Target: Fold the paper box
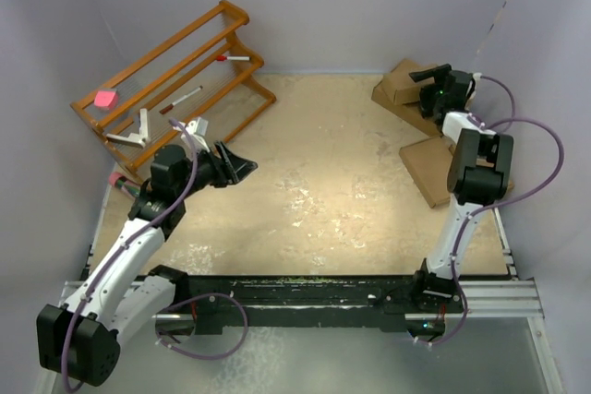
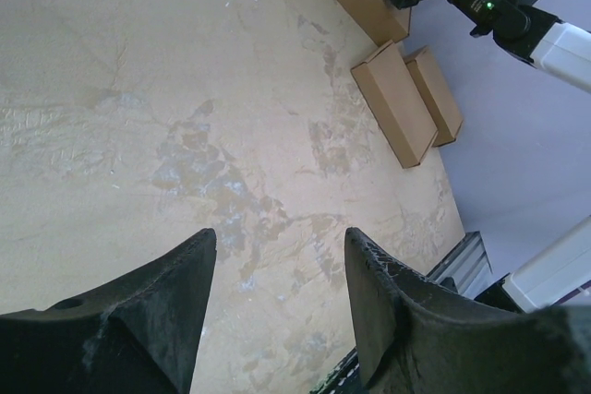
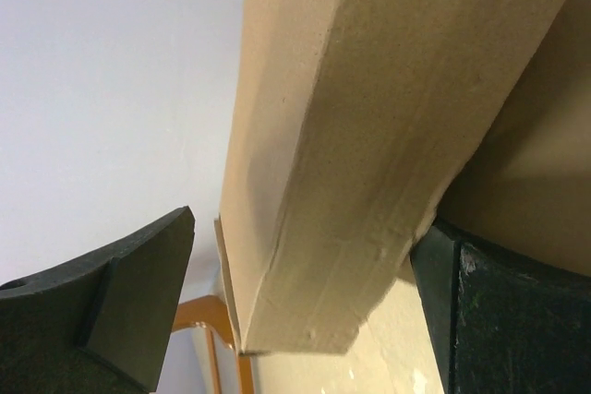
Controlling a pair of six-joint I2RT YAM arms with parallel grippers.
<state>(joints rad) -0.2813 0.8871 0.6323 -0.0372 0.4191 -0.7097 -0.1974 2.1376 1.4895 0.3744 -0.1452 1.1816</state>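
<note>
Sitting at the upper right, your right gripper (image 1: 425,75) stands wide around the cardboard box (image 3: 369,117); your left gripper (image 2: 277,302) is only part open.

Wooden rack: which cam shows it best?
Top external. The whole wooden rack shows at the far left, with markers and a pink item on its rails. The right wrist view catches only an orange-brown sliver of it low in frame, under the cardboard. The left wrist view shows none of it.
</note>
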